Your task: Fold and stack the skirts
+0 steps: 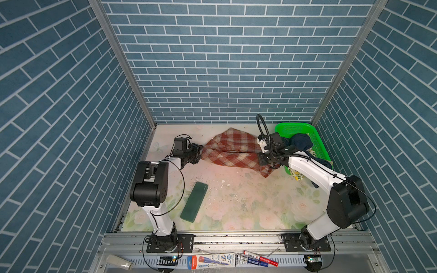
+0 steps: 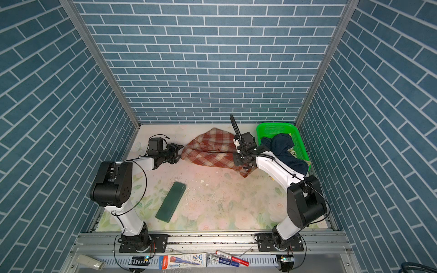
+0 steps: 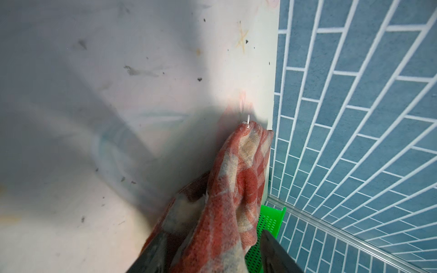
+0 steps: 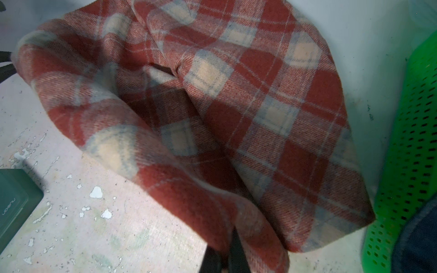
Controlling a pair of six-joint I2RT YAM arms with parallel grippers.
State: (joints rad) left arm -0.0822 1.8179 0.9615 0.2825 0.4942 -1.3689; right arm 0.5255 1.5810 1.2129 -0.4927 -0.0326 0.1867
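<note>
At the far side of the counter (image 1: 236, 203), the plaid skirt (image 1: 230, 151) is flanked by both pincers.
The skirt is bunched near the back wall, just beside the green mesh basket (image 1: 293, 128). A fold at its near right corner is pinched by the right pincer (image 4: 224, 257), whose fingers are pressed together. The left pincer (image 3: 212, 260) is set at the skirt's left edge with fingers spread and cloth lying between them. The denim skirt (image 1: 301, 141) is heaped in the basket, and the lemon-print skirt (image 1: 295, 175) is seen at the basket's near corner, partly hidden by the right arm. A dark green pad (image 1: 194, 202) is laid flat well apart from the skirts.
</note>
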